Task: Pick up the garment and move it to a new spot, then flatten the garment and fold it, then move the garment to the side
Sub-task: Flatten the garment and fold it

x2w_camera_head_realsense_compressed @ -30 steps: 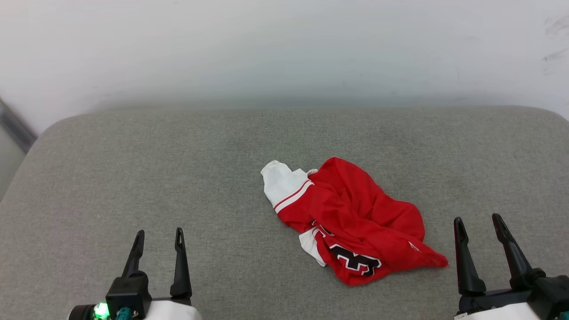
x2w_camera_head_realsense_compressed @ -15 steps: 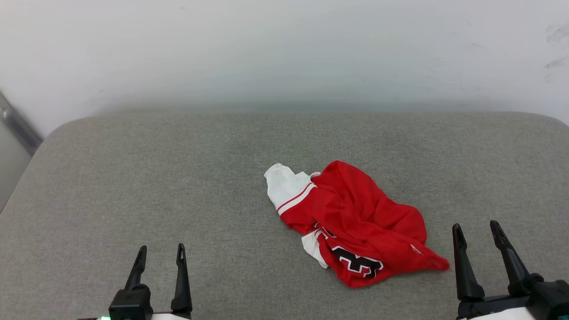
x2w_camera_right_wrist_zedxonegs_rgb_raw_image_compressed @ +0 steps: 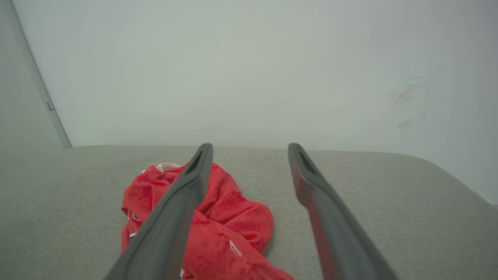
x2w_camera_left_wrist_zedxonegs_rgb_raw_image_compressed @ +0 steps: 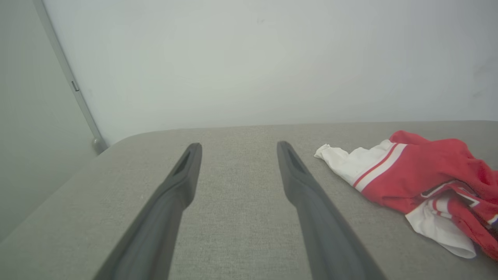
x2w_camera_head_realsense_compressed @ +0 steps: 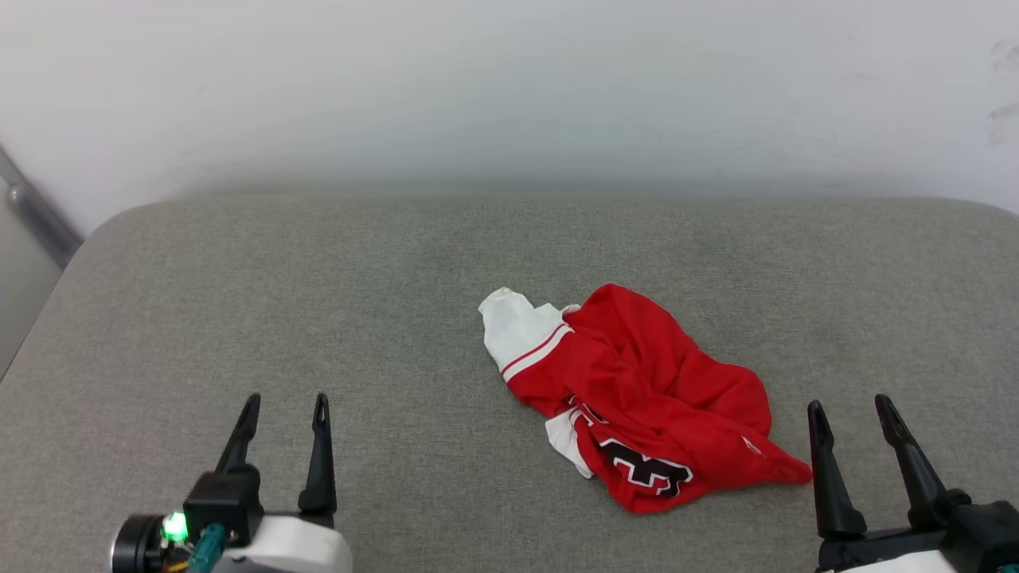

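The garment (x2w_camera_head_realsense_compressed: 649, 398) lies crumpled right of centre on the grey cushioned surface (x2w_camera_head_realsense_compressed: 318, 302). It is red, with a white sleeve at its far left end and a black-and-white number print near its front. In the left wrist view the garment (x2w_camera_left_wrist_zedxonegs_rgb_raw_image_compressed: 424, 182) sits off to the right; in the right wrist view the garment (x2w_camera_right_wrist_zedxonegs_rgb_raw_image_compressed: 221, 217) lies partly behind the left finger. My left gripper (x2w_camera_head_realsense_compressed: 285, 404) stands open at the lower left, well clear of the cloth. At the lower right my right gripper (x2w_camera_head_realsense_compressed: 850, 404) is open, just right of the garment's tip.
A pale wall (x2w_camera_head_realsense_compressed: 509, 87) rises behind the surface's far edge. The cushion's rounded left corner (x2w_camera_head_realsense_compressed: 103, 231) drops off beside a grey metal strip (x2w_camera_head_realsense_compressed: 36, 215). Bare grey fabric spreads to the left of the garment and behind it.
The whole head view has shifted a little, so the camera moved. The left gripper sank in the picture and rose again. The garment has kept its shape and both grippers stay open.
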